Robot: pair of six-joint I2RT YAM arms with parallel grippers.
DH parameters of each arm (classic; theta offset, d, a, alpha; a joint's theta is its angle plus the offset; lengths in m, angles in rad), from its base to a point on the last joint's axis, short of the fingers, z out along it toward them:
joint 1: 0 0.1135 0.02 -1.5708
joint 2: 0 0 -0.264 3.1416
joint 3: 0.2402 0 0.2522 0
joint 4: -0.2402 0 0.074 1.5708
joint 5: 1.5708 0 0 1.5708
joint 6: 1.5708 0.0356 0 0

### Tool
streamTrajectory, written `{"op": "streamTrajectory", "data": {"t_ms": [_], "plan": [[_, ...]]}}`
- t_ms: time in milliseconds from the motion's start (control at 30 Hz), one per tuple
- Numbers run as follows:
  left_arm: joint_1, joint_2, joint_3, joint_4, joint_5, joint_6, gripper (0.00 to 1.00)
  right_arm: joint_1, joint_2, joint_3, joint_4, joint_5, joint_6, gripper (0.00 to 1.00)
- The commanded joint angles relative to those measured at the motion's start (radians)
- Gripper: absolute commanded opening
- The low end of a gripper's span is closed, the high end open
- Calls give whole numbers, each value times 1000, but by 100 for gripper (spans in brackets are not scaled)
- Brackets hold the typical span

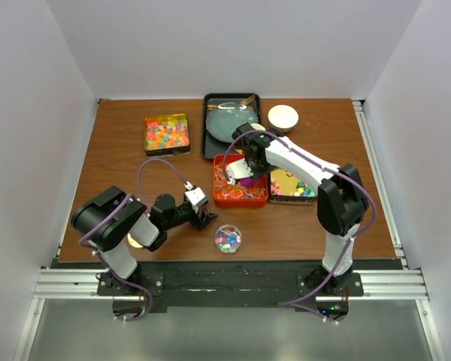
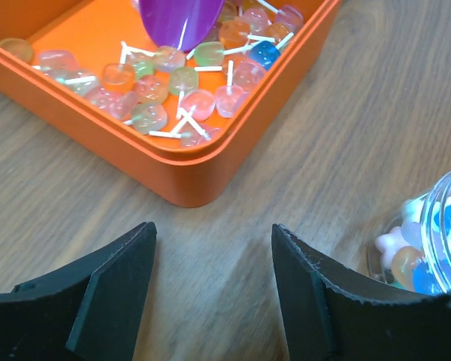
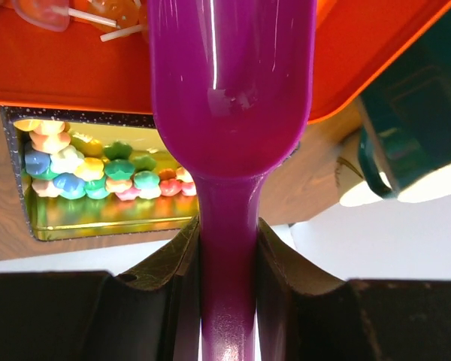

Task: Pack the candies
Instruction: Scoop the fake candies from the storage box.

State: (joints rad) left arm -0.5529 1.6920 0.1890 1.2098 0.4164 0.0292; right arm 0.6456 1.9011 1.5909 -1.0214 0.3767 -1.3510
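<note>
Early yet: small clear round jar (image 1: 228, 239) at lower centre part-filled; right gripper (image 3: 227, 244) clamps the purple plastic scoop (image 3: 229, 90) over clear-wrapped candies (image 2: 154, 98) in the orange metal tray (image 2: 173, 180); left gripper (image 2: 213, 241) spread wide, empty

Lab booth (white walls (image 1: 233, 45), railed table (image 1: 113, 150))

Bright, even light from above fills the top view; shadows on the table (image 1: 113, 173) are soft. In the right wrist view white glare streaks the scoop (image 3: 214, 68), and the lower right washes out. In the left wrist view the candies (image 2: 180, 101) are sharp, the jar (image 2: 436, 241) at the edge blurred.
</note>
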Motion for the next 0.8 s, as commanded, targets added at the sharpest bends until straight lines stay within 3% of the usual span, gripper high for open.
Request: {"op": "streamTrajectory", "data": {"t_ms": [0, 133, 367, 767], "plan": [[-24, 37, 36, 122, 9, 26, 67, -11, 73, 52, -95, -12, -19, 0], [-30, 69, 52, 146, 2, 6, 67, -1, 130, 130, -126, -7, 7, 0], [-36, 227, 76, 332, -18, -78, 64, 34, 173, 176, -144, 5, 26, 0], [-36, 291, 79, 411, -50, -92, 63, 131, 207, 150, -105, -53, 27, 0]]}}
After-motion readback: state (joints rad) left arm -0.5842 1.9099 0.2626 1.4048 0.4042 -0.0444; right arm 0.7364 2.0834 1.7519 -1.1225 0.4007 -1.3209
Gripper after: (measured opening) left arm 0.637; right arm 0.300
